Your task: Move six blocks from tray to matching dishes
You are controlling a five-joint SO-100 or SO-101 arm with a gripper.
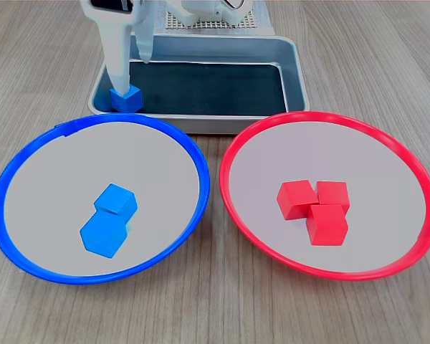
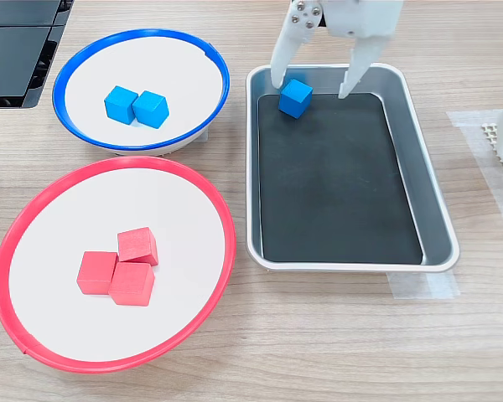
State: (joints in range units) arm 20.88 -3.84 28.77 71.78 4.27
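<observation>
Blue, matte and light, the last block [image 2: 295,97] sits at the tray's [image 2: 419,180] eleven o'clock; we'd pinch its flat sides, our gripper [image 2: 313,86] spread apart around it.

Lab-style wooden tabletop [image 2: 335,352], taped marks [image 2: 419,286]

A pale wood-grain bench [image 1: 215,308] fills both exterior views under even, soft light. In the second exterior view, dark flat panels [image 2: 17,50] lie at the upper left corner, and strips of clear tape [image 2: 469,117] sit on the bench at the right.
</observation>
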